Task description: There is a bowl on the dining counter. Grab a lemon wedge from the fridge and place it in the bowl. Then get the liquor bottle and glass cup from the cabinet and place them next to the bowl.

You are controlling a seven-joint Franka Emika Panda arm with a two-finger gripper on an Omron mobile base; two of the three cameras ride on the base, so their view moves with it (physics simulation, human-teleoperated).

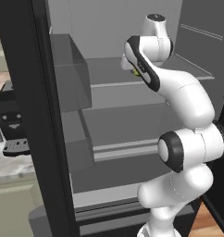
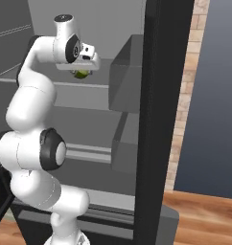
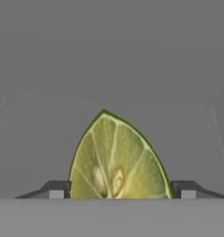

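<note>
Hand view: one lemon wedge (image 3: 118,159).

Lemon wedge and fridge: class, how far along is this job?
Done: the fridge stands open and the arm has reached its shelf. In hand: the tool straddles the lemon wedge, jaws either side, grip not confirmed. Left: carrying it to the bowl, then bottle and glass.
</note>
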